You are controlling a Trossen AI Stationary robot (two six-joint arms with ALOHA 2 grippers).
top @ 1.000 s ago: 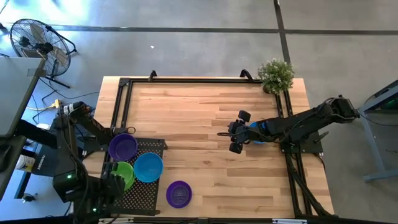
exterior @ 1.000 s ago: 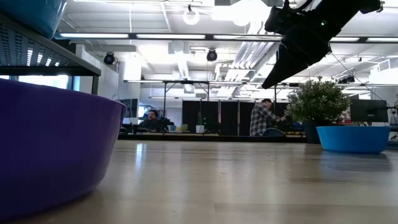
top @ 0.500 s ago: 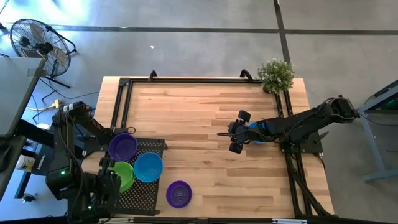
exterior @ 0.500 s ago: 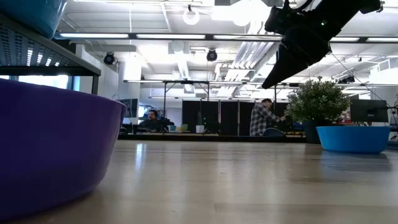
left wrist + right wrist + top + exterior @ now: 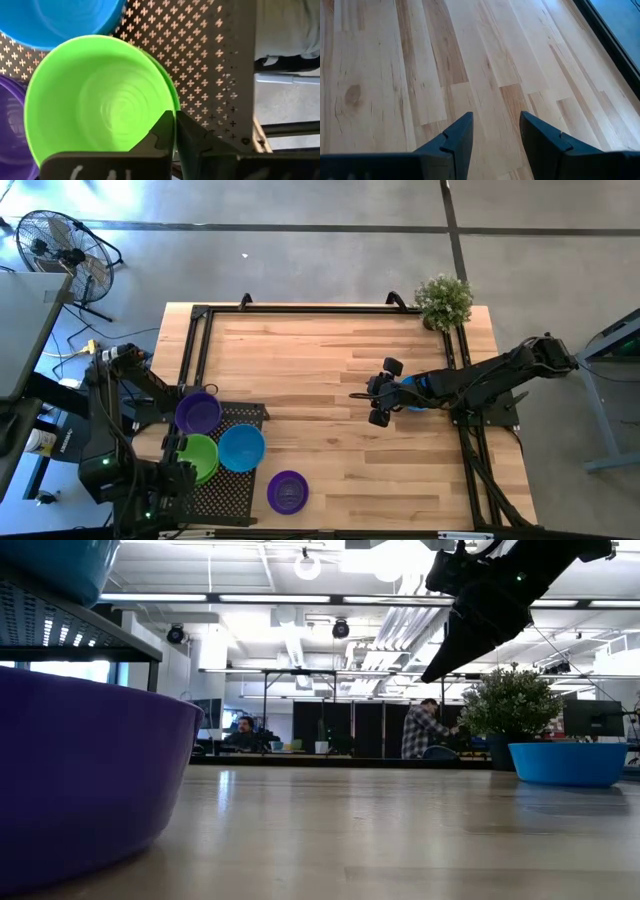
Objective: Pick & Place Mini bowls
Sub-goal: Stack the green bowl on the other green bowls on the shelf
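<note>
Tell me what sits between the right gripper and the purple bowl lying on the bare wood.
Nothing: in the high view only bare tabletop separates the right gripper from the purple bowl.

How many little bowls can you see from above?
5, though more may be hidden. On the black perforated rack: a purple plastic bowl, a green plastic bowl and a blue plastic bowl. Another purple bowl on the wooden table; a blue bowl under the right arm.

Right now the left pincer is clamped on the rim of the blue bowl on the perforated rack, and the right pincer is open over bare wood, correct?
Not quite. The left pincer is shut on the rim of the green bowl, not the blue bowl beside it on the rack; the left wrist view shows this. The right pincer is open over bare wood.
</note>
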